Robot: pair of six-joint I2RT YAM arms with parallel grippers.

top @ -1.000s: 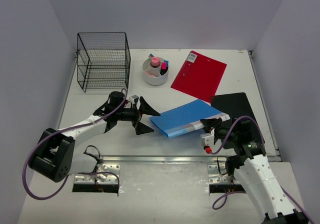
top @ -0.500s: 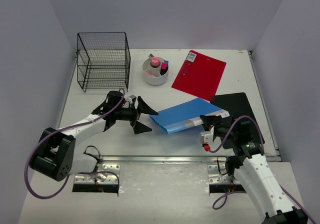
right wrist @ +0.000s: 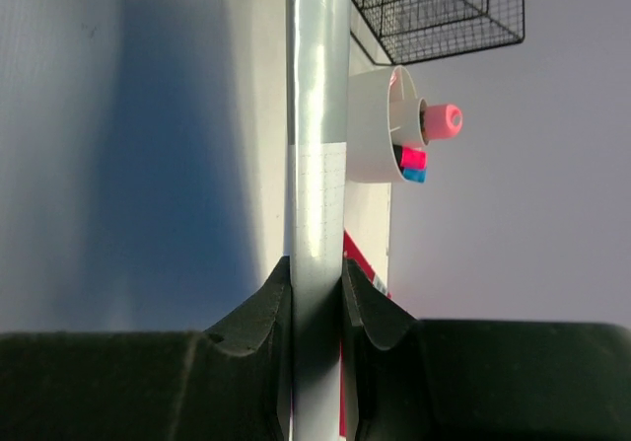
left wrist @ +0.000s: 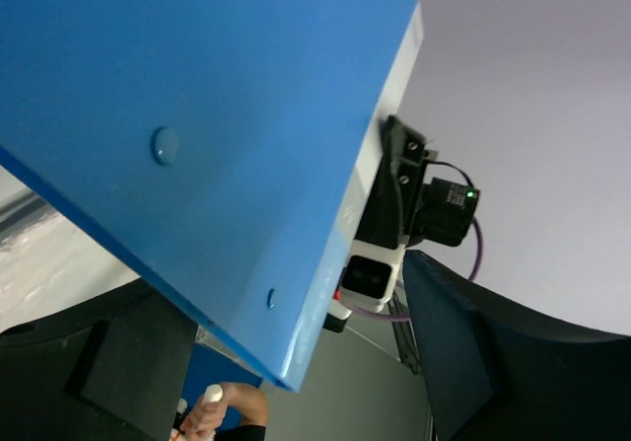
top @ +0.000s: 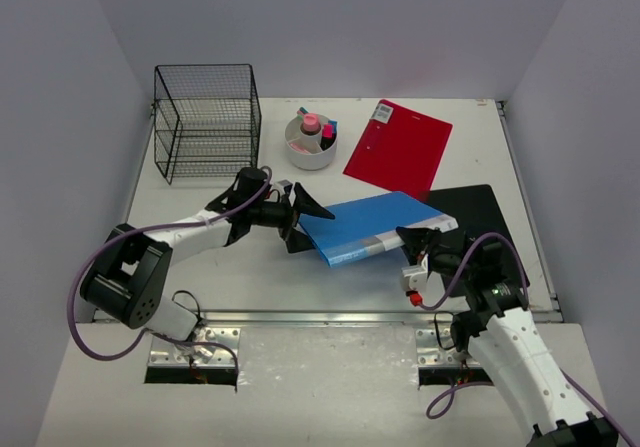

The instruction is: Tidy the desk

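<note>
On the off-white desk (top: 200, 262), a blue folder (top: 372, 224) is lifted at its right end. My right gripper (top: 415, 240) is shut on its grey spine edge; in the right wrist view the spine (right wrist: 317, 115) stands pinched between both fingers (right wrist: 317, 293). My left gripper (top: 306, 227) is open, with its jaws straddling the folder's left corner without touching. From the left wrist the blue cover (left wrist: 197, 115) fills the frame, its corner between the wide fingers (left wrist: 296, 362).
A black wire basket (top: 205, 122) stands at the back left. Next to it is a white cup (top: 311, 142) holding markers. A red folder (top: 398, 150) lies at the back right, a black folder (top: 478, 212) under the blue one's right end. A silver rail (top: 330, 317) runs along the front.
My left arm has reached right until its open jaws straddle the blue folder's left corner, and the jaws have narrowed a little. The right gripper keeps its hold; the folder has shifted slightly back.
</note>
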